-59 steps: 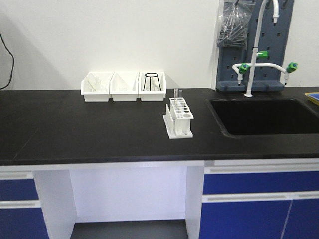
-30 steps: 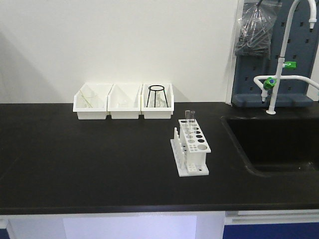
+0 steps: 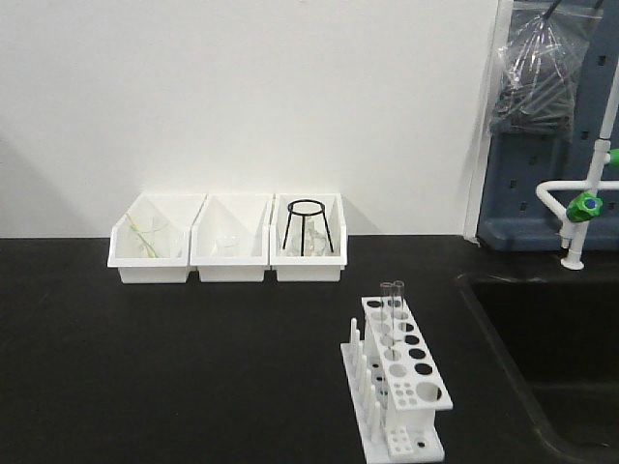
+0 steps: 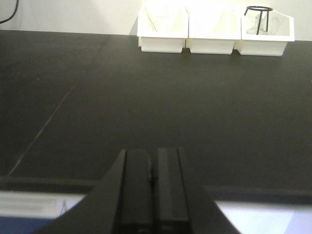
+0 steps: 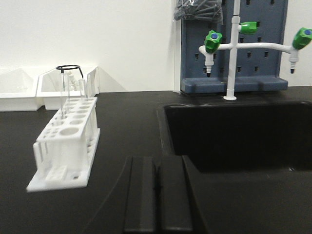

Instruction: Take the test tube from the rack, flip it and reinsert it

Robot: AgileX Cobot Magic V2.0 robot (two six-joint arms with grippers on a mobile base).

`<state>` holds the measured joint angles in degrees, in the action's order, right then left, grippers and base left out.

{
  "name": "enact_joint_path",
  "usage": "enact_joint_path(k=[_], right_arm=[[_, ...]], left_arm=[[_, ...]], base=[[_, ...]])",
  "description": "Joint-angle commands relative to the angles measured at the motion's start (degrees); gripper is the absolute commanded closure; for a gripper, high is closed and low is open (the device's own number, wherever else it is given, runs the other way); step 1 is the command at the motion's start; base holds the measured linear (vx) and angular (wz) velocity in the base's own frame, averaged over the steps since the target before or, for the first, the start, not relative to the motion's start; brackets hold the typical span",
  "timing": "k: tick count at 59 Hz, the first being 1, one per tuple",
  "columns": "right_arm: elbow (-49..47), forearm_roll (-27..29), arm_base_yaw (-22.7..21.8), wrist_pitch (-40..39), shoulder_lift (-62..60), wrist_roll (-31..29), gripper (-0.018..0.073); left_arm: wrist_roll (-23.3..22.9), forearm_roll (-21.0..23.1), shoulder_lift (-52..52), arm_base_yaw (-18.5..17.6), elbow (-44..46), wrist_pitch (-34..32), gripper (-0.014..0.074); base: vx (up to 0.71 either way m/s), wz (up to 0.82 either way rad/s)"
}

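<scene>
The white two-tier rack (image 3: pixel 398 385) stands on the black counter, with pegs along its left side. Clear test tubes (image 3: pixel 392 298) stand upright in its far holes. In the right wrist view the rack (image 5: pixel 67 144) is ahead and to the left, and a glass test tube (image 5: pixel 63 92) rises from its far end. My right gripper (image 5: pixel 157 161) is shut on nothing, low over the counter between rack and sink. My left gripper (image 4: pixel 152 155) is shut and empty near the counter's front edge, with no rack in its view. Neither gripper shows in the front view.
Three white open-front bins (image 3: pixel 230 256) line the back wall; the right one holds a black wire stand (image 3: pixel 307 227). A deep black sink (image 3: pixel 546 367) lies right of the rack. A white faucet with green taps (image 5: pixel 234 48) stands before a blue pegboard (image 5: pixel 258 44).
The front view has closed in on the counter: the rack and bins now look larger, the cabinet fronts have dropped out of view, and the rack sits lower right.
</scene>
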<state>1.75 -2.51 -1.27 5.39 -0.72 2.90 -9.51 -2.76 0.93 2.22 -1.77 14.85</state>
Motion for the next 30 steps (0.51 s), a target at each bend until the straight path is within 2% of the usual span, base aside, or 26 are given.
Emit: enact_joint_path(k=[1,30], right_arm=[[0.05,-0.53,-0.18,-4.66,-0.45,-0.37,0.0571],[0.05,-0.53,-0.18,-4.66,-0.45,-0.37,0.0568]], left_arm=[[-0.02,0.26,0.57,-0.24,-0.12,-4.53,0.0603],[-0.02,0.26,0.57,-0.24,-0.12,-4.53,0.0603]], base=[[0.43,0.0],[0.35,0.02]])
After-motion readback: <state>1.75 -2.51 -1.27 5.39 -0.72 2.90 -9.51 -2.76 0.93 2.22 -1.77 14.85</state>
